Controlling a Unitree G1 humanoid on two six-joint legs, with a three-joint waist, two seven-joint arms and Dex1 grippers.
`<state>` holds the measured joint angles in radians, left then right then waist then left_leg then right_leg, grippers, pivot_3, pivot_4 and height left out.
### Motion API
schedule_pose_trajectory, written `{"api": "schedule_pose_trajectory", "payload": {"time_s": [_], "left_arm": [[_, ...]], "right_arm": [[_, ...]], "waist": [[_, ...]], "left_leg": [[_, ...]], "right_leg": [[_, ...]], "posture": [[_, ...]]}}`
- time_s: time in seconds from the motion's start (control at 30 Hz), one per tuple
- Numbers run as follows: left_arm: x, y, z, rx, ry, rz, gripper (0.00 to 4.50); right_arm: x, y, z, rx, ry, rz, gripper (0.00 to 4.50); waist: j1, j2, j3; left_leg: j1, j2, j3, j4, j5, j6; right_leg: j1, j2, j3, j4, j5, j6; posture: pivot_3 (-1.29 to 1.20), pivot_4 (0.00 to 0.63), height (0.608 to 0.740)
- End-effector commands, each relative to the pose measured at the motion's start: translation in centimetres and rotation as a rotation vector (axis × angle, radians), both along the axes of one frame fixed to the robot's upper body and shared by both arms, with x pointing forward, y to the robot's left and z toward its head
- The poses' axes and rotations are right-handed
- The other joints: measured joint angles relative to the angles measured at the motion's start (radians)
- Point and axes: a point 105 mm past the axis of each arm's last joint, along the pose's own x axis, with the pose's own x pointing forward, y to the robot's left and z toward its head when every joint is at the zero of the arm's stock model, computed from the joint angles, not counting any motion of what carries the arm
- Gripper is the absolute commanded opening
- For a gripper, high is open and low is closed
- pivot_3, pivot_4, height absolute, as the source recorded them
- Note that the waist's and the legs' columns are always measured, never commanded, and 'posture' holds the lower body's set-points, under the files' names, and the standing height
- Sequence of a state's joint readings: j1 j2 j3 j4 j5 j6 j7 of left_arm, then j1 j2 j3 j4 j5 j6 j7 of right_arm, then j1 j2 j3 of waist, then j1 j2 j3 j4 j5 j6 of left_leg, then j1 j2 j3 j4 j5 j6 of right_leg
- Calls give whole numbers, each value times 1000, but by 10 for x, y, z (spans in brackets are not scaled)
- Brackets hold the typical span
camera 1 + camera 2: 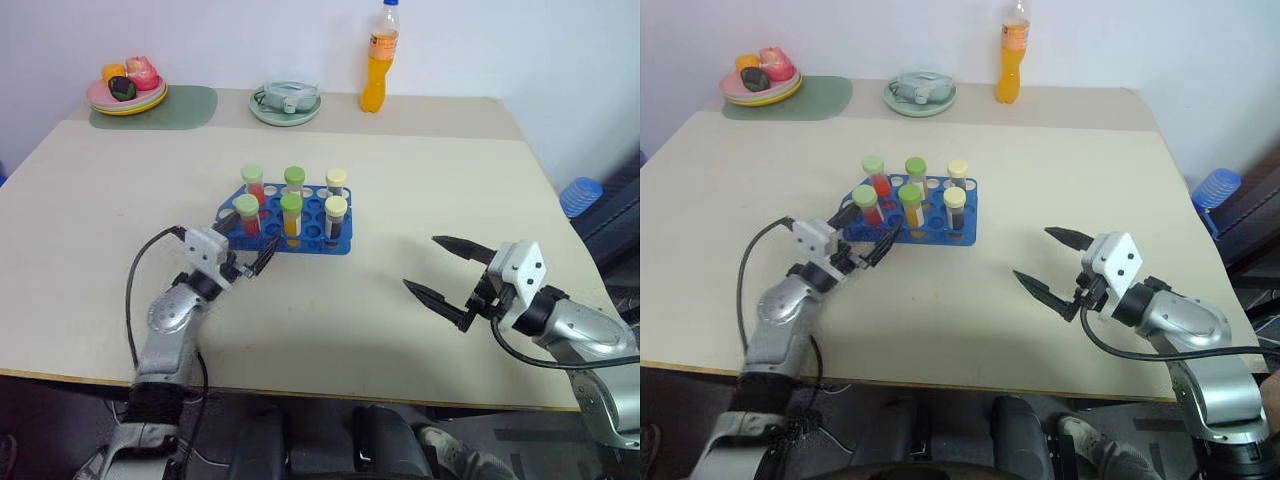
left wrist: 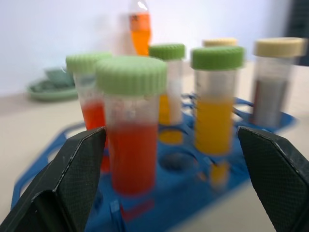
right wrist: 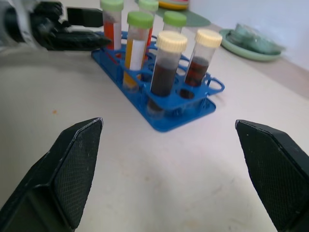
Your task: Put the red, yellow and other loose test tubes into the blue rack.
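left gripper (image 1: 250, 262) standing wide open, holding nothing, just at 7 o'clock of the blue rack (image 1: 335, 245) | right gripper (image 1: 447, 275) gaping empty, well apart at 4 o'clock | six test tubes (image 1: 291, 212) standing upright in rack | advice: draw straight back, avoiding caps

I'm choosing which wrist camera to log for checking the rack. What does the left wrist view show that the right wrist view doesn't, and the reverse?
Left wrist view alone: the orange drink bottle behind the tubes, and the open left gripper's own fingers framing the near red tube.

Right wrist view alone: the left gripper seen from outside, beside the rack, and both dark tubes' contents.

Both: the blue rack, the yellow tube, the green dish.
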<state>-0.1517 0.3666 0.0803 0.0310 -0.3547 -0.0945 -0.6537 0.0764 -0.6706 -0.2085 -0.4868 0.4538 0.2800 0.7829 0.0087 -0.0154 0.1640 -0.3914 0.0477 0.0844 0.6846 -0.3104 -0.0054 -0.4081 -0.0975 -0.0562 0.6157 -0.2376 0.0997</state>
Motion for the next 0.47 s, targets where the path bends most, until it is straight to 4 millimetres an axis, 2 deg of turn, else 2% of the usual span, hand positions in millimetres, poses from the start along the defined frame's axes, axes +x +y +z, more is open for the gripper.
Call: {"api": "schedule_pose_trajectory", "payload": {"time_s": [0.03,0.17,0.23,0.47], "left_arm": [[-14,11,11,10,59,-37,4408],[-28,47,17,56,122,-32,4408],[-34,59,22,83,125,-48,4408],[-39,64,26,111,154,-92,4408]], "right_arm": [[2,-9,10,34,-37,-74,4500],[3,-25,1,73,8,-198,4500],[-1,-32,-6,92,31,-238,4500],[-14,-50,-25,145,70,-311,4500]], "waist": [[0,0,0],[1,0,0],[2,0,0],[3,1,0]], "left_leg": [[0,0,0,0,0,0],[0,0,0,0,0,0],[0,0,0,0,0,0],[0,0,1,0,0,0]], "right_leg": [[0,0,0,0,0,0],[0,0,0,1,0,-1],[-1,0,0,0,0,-1],[0,0,0,-1,-2,-3]], "posture": [[0,150,740],[0,150,740],[0,150,740],[0,150,740]]}}
